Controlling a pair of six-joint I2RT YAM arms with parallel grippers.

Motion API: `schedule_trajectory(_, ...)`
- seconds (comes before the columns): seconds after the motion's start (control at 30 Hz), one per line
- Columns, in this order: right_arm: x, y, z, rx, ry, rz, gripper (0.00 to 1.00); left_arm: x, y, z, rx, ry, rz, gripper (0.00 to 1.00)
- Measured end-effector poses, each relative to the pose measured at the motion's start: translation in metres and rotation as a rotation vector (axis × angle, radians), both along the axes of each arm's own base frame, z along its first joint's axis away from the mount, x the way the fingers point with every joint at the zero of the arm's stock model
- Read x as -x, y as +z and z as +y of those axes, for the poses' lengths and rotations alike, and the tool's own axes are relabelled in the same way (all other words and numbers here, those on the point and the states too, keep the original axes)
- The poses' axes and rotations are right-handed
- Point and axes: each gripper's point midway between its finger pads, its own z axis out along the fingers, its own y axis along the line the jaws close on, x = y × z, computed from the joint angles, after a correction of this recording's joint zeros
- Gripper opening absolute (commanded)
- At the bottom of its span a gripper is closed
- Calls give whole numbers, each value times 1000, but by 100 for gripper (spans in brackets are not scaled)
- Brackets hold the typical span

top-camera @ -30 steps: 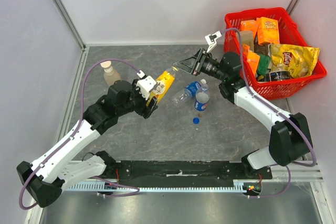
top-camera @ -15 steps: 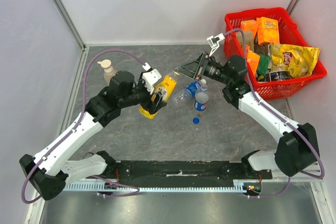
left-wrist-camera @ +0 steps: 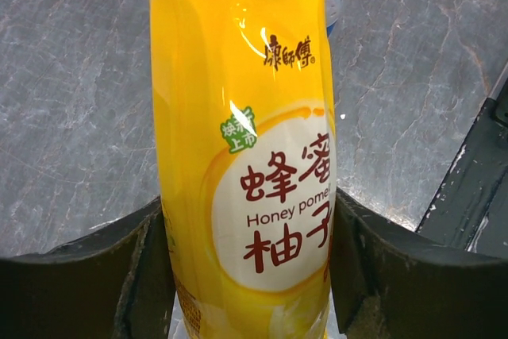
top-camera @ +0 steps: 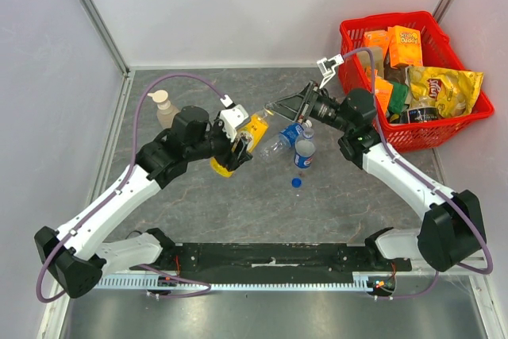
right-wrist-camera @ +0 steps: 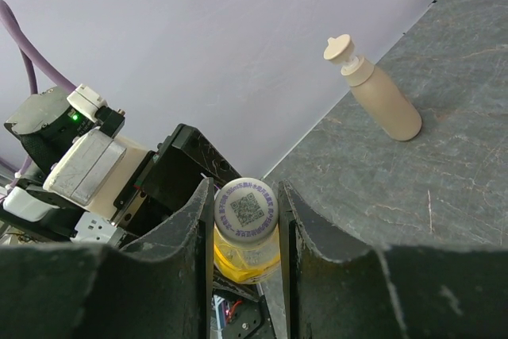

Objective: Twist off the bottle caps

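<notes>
My left gripper is shut on the yellow-orange juice bottle, held tilted above the table; its "Honey pomelo" label fills the left wrist view between the gripper's dark fingers. My right gripper is shut on that bottle's white cap, with one finger on each side of it in the right wrist view. A clear blue-labelled bottle lies on the table with a white cap. Another stands beside it. A blue cap lies loose in front.
A beige pump-top soap bottle stands at the back left, also in the right wrist view. A red basket full of snack packets sits at the back right. Pale walls close the back and sides.
My left arm has moved only a little; the juice bottle's neck still points up-right. My right gripper is still shut on the cap, as it was earlier.
</notes>
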Motion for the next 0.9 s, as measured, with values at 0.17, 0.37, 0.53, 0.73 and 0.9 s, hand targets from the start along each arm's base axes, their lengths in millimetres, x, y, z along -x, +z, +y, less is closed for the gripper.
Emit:
schedule_trajectory(0.17,1,-3,-1,2,-7,3,0,0,-2,0,-5,-1,8,45)
schedule_trajectory(0.37,2,-2,-2,-3,-5,-10,0,2,-1,-1,-2,-9,13,42)
schedule_trajectory(0.53,7,0,-1,-10,20,-40,0,8,0,-2,10,-37,26,31)
schedule_trajectory(0.73,23,14,-2,-32,74,-137,0,21,9,-6,51,-101,37,24)
schedule_trajectory(0.9,44,29,-7,-57,124,-253,0,37,19,-14,102,-194,55,17)
